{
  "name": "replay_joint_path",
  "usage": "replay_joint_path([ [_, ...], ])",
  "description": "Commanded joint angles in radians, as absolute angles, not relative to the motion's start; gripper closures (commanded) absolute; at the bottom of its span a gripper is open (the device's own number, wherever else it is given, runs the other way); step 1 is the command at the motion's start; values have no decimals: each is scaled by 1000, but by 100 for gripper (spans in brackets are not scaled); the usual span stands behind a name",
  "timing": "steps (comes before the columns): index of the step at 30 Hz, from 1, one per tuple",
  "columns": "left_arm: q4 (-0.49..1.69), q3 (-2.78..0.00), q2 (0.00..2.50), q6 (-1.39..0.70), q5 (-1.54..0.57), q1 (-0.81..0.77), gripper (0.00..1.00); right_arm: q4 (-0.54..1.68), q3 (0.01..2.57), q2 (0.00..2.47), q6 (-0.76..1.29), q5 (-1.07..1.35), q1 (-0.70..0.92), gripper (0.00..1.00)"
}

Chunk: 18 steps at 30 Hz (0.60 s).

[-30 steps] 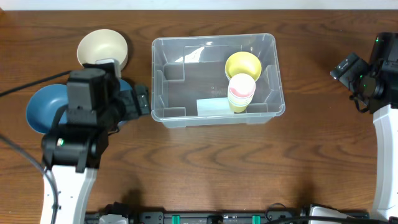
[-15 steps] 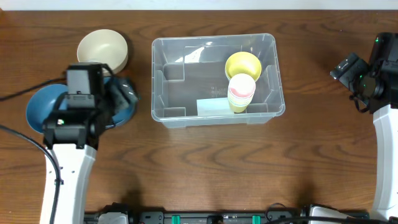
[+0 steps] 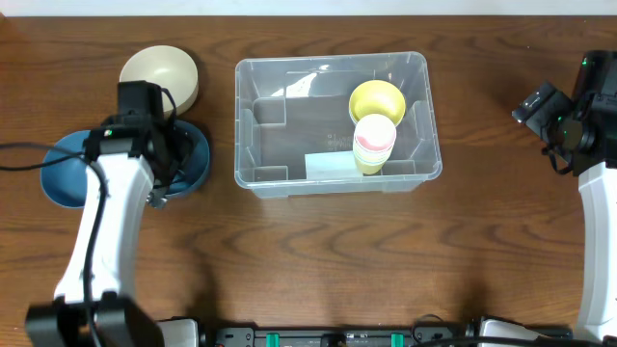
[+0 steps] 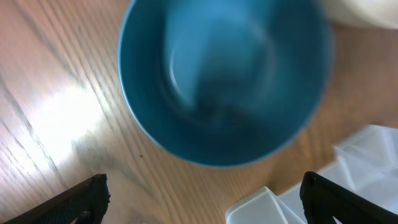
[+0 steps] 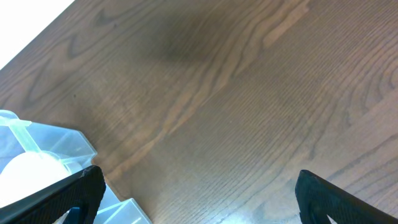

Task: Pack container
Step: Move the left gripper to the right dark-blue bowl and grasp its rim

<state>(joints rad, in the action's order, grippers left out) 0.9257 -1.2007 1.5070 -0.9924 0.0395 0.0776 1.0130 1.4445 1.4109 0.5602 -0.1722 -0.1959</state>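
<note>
Right, container (image 3: 289, 130) sits mid-table (image 3: 318, 260), upright. At its right end is a yellow bowl (image 3: 376, 97), with a cup (image 3: 373, 142) just in front of it and a pale label (image 3: 330, 166) on the floor. Left gripper (image 4: 205, 202) hangs over the blue bowl (image 4: 224, 74), fingers spread wide, holding nothing; the wrist view is blurred, so contact can't be told. Cream bowl (image 3: 159, 75) sits just behind the blue one. Right gripper (image 5: 199, 199) is spread wide too, empty, over the table right of the container.
</note>
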Motion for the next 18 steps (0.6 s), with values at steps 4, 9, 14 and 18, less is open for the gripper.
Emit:
replay_joint_path([
  [4, 937, -1190, 1629, -1106, -33, 82, 9, 1014, 1449, 1414, 568, -176, -202, 1],
  [9, 931, -1190, 1690, -1121, -45, 82, 11, 1014, 1449, 1414, 568, -176, -202, 1],
  [14, 902, -1178, 1739, -1121, -84, 82, 11, 1014, 1449, 1414, 568, -176, -202, 1],
  [18, 828, -1148, 1757, -1120, -138, 83, 15, 1014, 1449, 1414, 568, -176, -202, 1],
])
